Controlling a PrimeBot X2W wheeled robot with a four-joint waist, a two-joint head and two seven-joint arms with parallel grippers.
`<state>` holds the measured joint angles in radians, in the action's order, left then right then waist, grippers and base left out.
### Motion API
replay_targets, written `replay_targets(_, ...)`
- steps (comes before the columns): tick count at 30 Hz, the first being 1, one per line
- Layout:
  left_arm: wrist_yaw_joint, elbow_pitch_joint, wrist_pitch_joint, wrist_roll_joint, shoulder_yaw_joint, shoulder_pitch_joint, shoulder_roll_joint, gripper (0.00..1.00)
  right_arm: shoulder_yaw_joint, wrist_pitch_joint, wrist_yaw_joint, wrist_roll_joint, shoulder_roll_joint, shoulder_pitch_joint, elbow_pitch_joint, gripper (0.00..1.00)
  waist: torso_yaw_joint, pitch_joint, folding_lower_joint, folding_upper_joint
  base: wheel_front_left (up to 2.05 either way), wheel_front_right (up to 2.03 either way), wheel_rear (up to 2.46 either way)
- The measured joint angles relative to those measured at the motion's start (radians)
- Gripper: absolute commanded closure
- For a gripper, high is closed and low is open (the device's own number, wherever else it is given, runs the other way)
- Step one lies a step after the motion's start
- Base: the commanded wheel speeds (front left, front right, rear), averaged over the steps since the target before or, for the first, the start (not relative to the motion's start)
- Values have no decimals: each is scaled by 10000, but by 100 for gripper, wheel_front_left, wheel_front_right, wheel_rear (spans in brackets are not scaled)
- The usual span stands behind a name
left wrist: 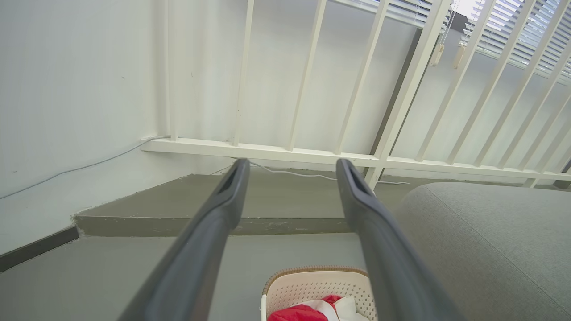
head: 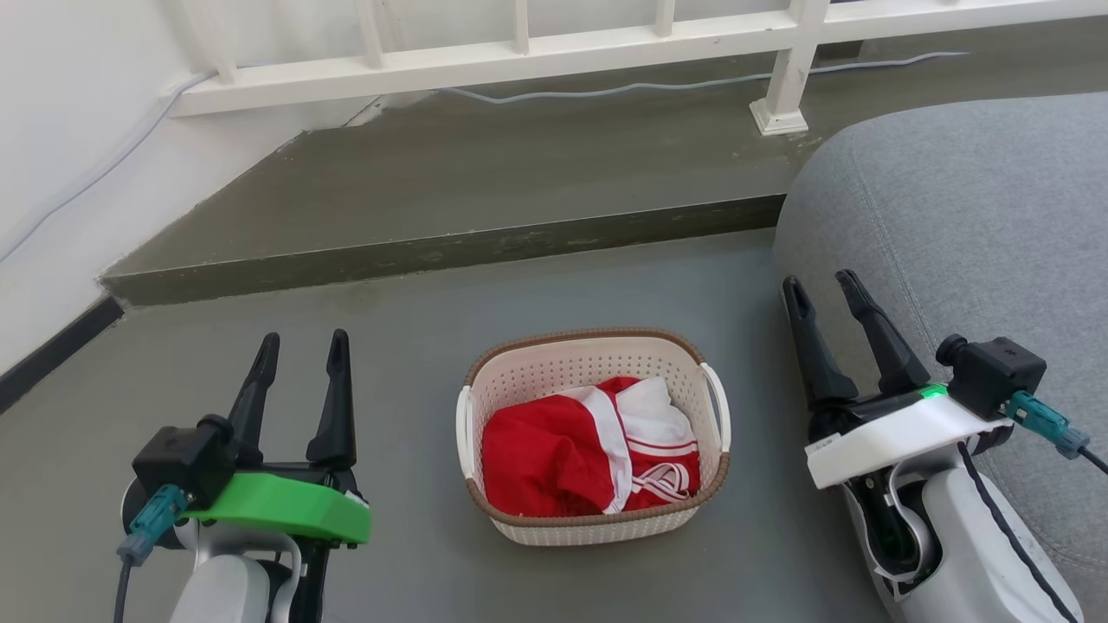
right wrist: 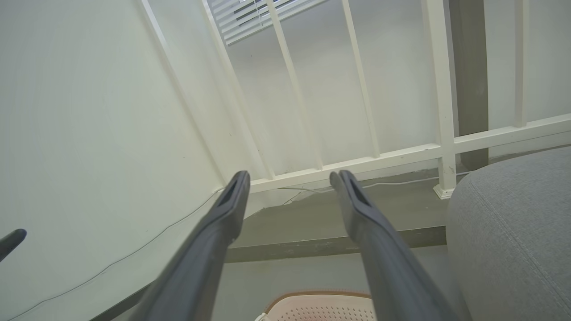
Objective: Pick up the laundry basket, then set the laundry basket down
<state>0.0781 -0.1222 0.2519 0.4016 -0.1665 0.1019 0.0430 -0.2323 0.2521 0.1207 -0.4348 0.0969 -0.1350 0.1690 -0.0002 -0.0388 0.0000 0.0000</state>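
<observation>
The laundry basket [head: 597, 359] stands on the grey floor between my two arms, cream-white and perforated with a brown rim and white side handles. Red and white clothing [head: 589, 450] lies inside it. My left gripper [head: 301, 344] hangs open to the basket's left, clear of it, fingers pointing away from me. My right gripper [head: 821, 284] is open to the basket's right, beside the grey sofa. The basket's far rim [left wrist: 312, 270] shows low between the fingers of my left gripper [left wrist: 290, 167] in the left wrist view. In the right wrist view, my right gripper [right wrist: 289, 177] is open above the basket's edge [right wrist: 319, 296].
A raised concrete step [head: 450, 251] runs across behind the basket, with a white railing [head: 519, 61] and a cable [head: 658, 85] beyond. A grey sofa [head: 969, 225] fills the right side. A white wall [head: 61, 138] closes the left.
</observation>
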Motion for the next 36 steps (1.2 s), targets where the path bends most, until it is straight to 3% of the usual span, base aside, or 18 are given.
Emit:
replay_targets(19,-178,27,0,77,-52,1,0,0,90,0,6,303,-63,-2,209,0,-13,-124,0,0,0,0,0)
replay_targets(36,-268,184,0,77,-65,213,0,0,297,0,12,337,-192,-243,303,0,-116,-881,0,0,0,0,0)
